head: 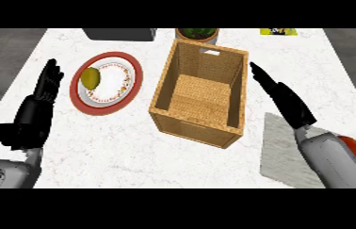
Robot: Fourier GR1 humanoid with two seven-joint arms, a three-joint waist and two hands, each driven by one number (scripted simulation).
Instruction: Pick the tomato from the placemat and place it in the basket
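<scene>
Right hand (281, 97), fingers straight and holding nothing, lies just beside the right wall of the wicker basket (164, 86). Its forearm crosses the grey placemat (281, 150), where the tomato (347, 143) shows partly at the arm's right. Left hand (38, 105) rests open near the left edge, beside a plate (132, 77) bearing a yellow-green fruit (90, 77).

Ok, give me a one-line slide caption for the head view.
Right hand open beside the wicker basket, tomato behind its forearm on the placemat; left hand resting.
</scene>
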